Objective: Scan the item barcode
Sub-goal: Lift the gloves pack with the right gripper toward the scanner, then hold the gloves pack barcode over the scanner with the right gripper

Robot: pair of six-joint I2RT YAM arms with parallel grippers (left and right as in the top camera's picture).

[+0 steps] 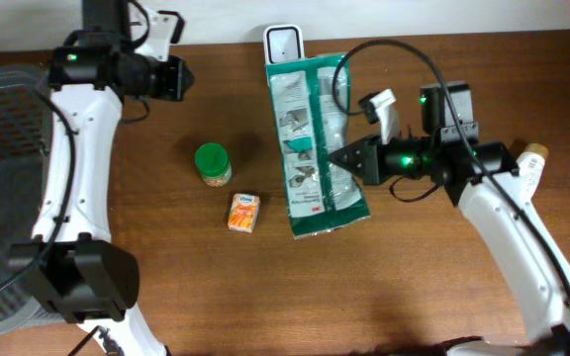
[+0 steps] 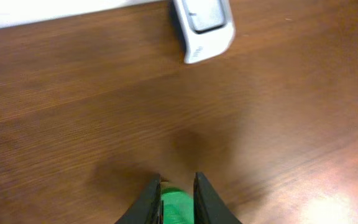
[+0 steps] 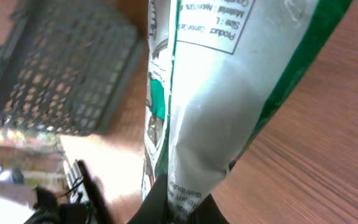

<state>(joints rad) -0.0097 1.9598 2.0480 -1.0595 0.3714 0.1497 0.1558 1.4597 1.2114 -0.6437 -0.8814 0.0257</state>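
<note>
From overhead, the right gripper [image 1: 336,156] pinches the green-and-white packet [image 1: 310,148] at frame centre, below the white scanner [image 1: 283,43]. The left gripper [image 1: 184,77] sits upper left; a green-lidded jar [image 1: 212,163] and small orange box [image 1: 244,212] lie lower.

Left wrist: fingers [image 2: 149,198] slightly parted, gripping nothing.

Right wrist: jaws clamp the packet [image 3: 229,93].

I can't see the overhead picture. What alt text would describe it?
From above, the right hand grips a green-and-white packet on a wooden table, near a white scanner. A green-lidded jar and small orange box sit left.
</note>
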